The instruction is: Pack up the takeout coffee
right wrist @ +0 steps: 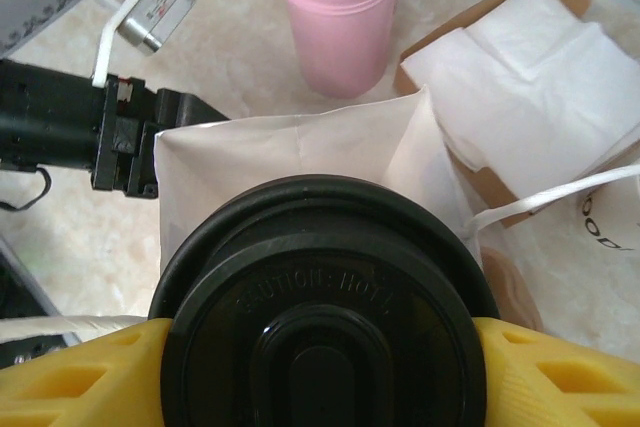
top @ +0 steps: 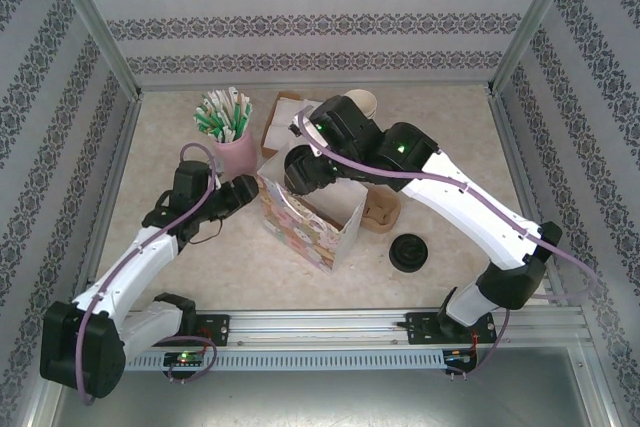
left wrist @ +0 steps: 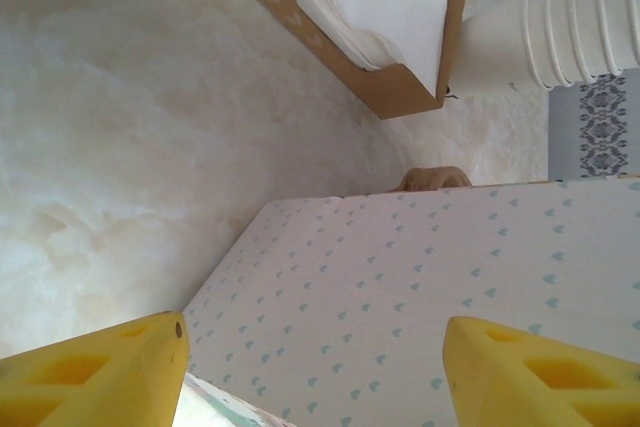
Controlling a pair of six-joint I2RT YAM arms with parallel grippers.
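The takeout coffee shows its round black lid (right wrist: 320, 287), stamped "CAUTION: HOT", with my right gripper (right wrist: 320, 347) shut on it, a yellow finger (right wrist: 70, 377) on each side. It hangs just above the open mouth of the paper bag (right wrist: 300, 152). From above, the right gripper (top: 300, 172) sits over the back left corner of the bag (top: 310, 232), which stands upright mid-table. My left gripper (top: 243, 195) is at the bag's left side, open. Its yellow fingers (left wrist: 110, 372) stand wide apart in front of the heart-printed bag wall (left wrist: 420, 287).
A pink cup of green-and-white straws (top: 230, 142) stands behind the bag, next to a brown box of napkins (top: 283, 117) and a stack of lidless white cups (top: 362, 102). A loose black lid (top: 409, 252) and brown molded cup tray lie right of the bag.
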